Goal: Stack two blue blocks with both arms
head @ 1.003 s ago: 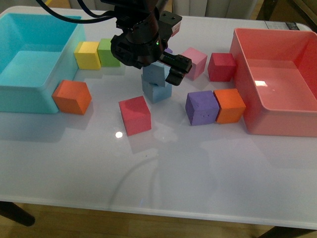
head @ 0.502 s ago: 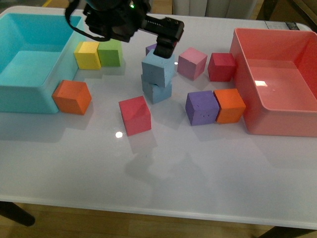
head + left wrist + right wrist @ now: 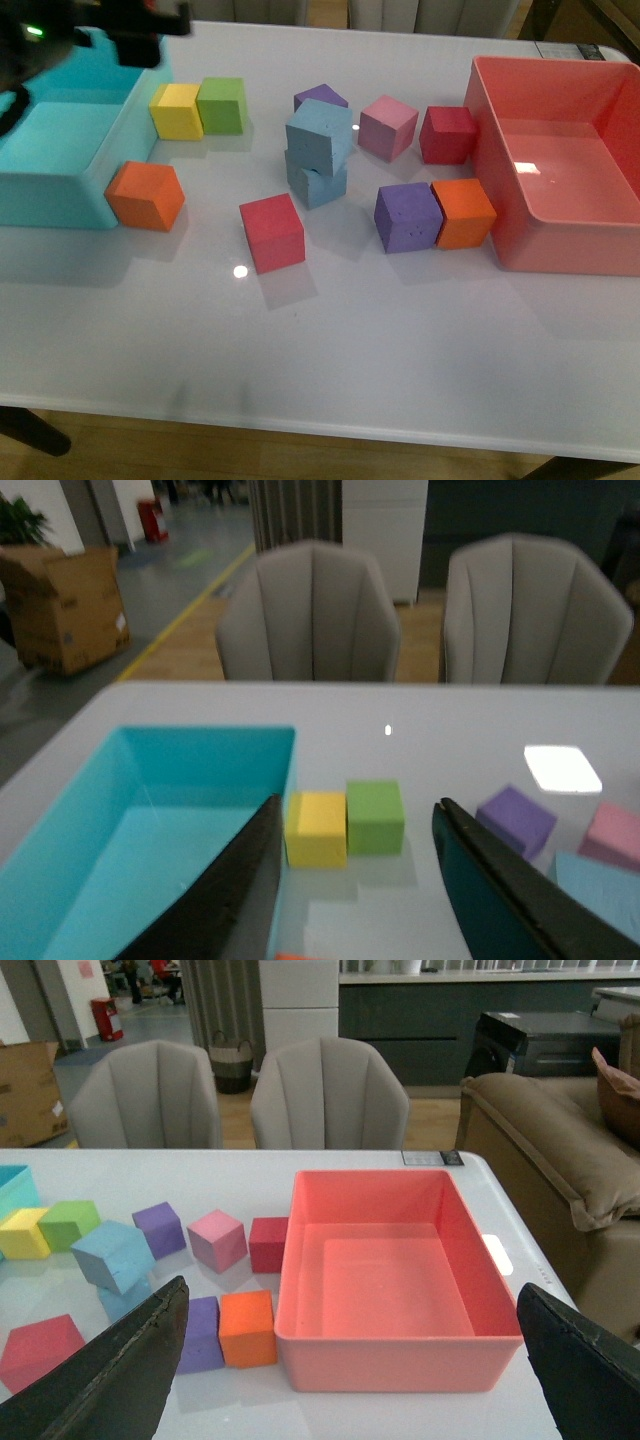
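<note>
Two blue blocks stacked near the middle of the white table: upper blue block resting tilted and twisted on lower blue block, touching it. Purple block just beyond at 12 o'clock from the stack, pink block at 2 o'clock, dark red block further out beside it. Red block near at 7 o'clock. Second purple block at 4 o'clock, touching an orange block, which sits against the pink bin. Yellow block and green block side by side at 10 o'clock, next to the turquoise bin; another orange block at that bin's near corner.

Left gripper up over the turquoise bin's edge, well apart from the stack, fingers half open and closing, nothing between them; yellow and green blocks visible through the gap. Right gripper out of the front view, high above the table, fingers spread very wide and holding nothing, pink bin showing between them.
</note>
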